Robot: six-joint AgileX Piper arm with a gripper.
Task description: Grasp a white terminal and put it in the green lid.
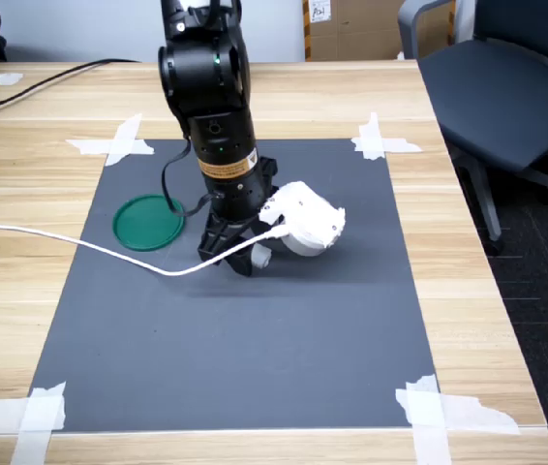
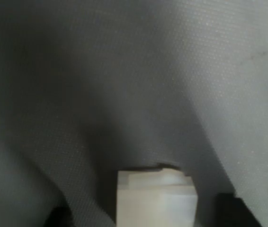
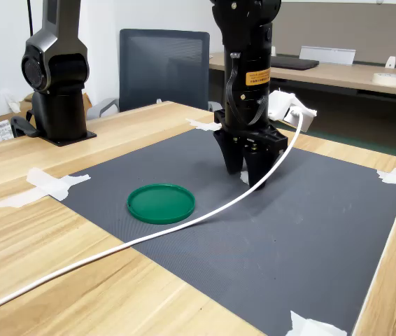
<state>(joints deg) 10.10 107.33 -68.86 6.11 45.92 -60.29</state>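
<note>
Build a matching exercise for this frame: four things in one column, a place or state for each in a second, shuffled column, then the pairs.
Things:
1. green lid
2. white terminal
3. white cable
4. gripper

Places or states:
A. trails across the wooden table and the mat to the wrist camera
B. lowered onto the dark mat, fingers pointing down
C. lies empty on the mat, apart from the arm
D. sits on the mat, close up in the wrist view

Pairs: 1-C, 2-D, 3-A, 4-B
</note>
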